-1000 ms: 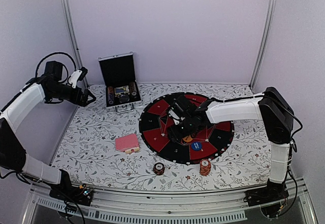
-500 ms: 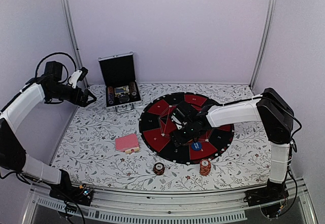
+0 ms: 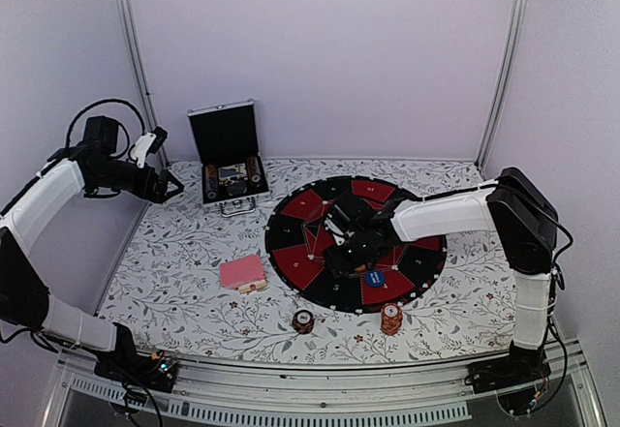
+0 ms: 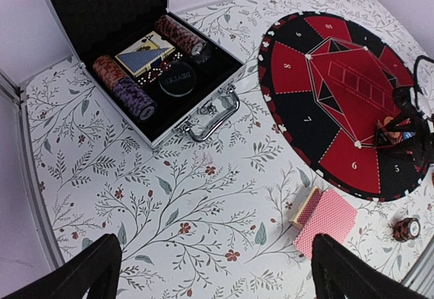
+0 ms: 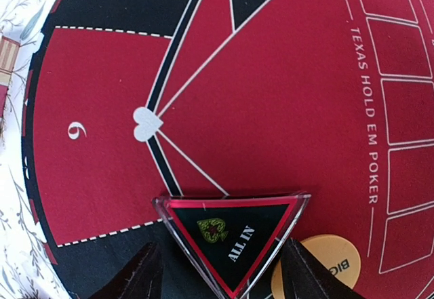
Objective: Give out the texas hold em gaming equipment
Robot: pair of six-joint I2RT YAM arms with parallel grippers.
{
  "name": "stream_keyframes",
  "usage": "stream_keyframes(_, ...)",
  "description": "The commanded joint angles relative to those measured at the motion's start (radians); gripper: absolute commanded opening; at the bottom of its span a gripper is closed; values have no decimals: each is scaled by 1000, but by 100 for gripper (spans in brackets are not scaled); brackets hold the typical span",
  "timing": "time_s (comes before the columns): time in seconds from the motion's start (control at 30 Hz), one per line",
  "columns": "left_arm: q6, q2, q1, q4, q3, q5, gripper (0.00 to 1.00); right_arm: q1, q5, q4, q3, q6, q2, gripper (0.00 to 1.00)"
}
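Observation:
My right gripper [image 3: 351, 251] hangs low over the round black-and-red mat [image 3: 291, 235]. In the right wrist view its open gripper [image 5: 220, 272] straddles a clear triangular "ALL IN" token [image 5: 230, 234]: the right finger is at the token's edge and the left finger stands a little apart. An orange "BIG" disc [image 5: 333, 266] lies beside it. The pink-backed deck of cards [image 3: 241, 271] [image 4: 330, 219] lies left of the mat. An orange-red chip stack [image 3: 390, 319] and a dark red one [image 3: 303, 321] [image 4: 407, 228] stand near the front edge. My left gripper [image 3: 172, 187] [image 4: 217, 255] hovers open, high at the left.
The open silver-edged black case [image 3: 231, 180] [image 4: 169, 75] with chips and a card pack stands at the back left. A blue disc [image 3: 375, 276] lies on the mat. A small box [image 4: 305, 207] lies against the deck. Frame posts stand at both back corners.
My right gripper has lowered slightly over the mat and its jaws have narrowed around the triangular token. The left arm has not moved.

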Motion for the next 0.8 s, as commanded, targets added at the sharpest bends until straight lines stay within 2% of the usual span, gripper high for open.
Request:
stream_keyframes(0.0, 8, -21, 10, -17, 24, 14, 100, 15, -2, -11, 43, -18, 39, 62)
stream_keyframes(0.13, 7, -19, 10, -17, 24, 11, 100, 25, -7, -19, 65, -27, 61, 59)
stream_keyframes(0.4, 7, -22, 11, -17, 24, 8, 100, 83, -27, -18, 93, -22, 93, 46)
stream_keyframes(0.77, 5, -25, 10, -26, 33, 15, 100, 129, -69, 26, 98, 35, 107, 43)
